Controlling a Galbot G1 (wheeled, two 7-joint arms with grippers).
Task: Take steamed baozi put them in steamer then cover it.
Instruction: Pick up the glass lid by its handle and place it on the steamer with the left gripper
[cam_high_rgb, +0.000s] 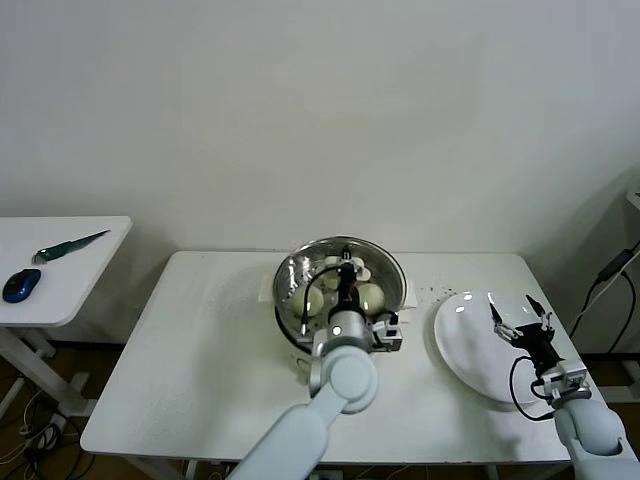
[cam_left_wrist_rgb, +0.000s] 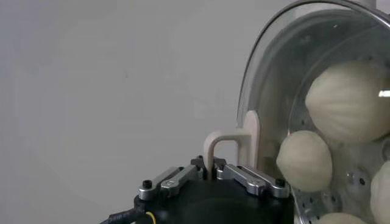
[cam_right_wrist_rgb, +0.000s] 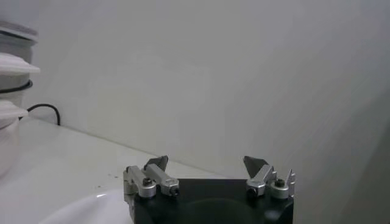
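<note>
Held the cover (cam_high_rgb: 345, 283) by its white handle (cam_left_wrist_rgb: 228, 146) in the tightly closed left gripper (cam_high_rgb: 347, 268), over the steamer (cam_high_rgb: 290, 300) with baozi (cam_left_wrist_rgb: 350, 100) inside. Kept the right gripper (cam_high_rgb: 521, 316) wide open above the white plate (cam_high_rgb: 465, 350).

Steamer (cam_high_rgb: 345, 290) at mid-surface (cam_high_rgb: 200, 350), baozi (cam_high_rgb: 370, 296) inside, cover (cam_left_wrist_rgb: 317, 73) atop, left claw (cam_high_rgb: 345, 268) on its handle (cam_left_wrist_rgb: 228, 146). Plate (cam_high_rgb: 470, 350) to the right, right claw (cam_high_rgb: 520, 318) above.
</note>
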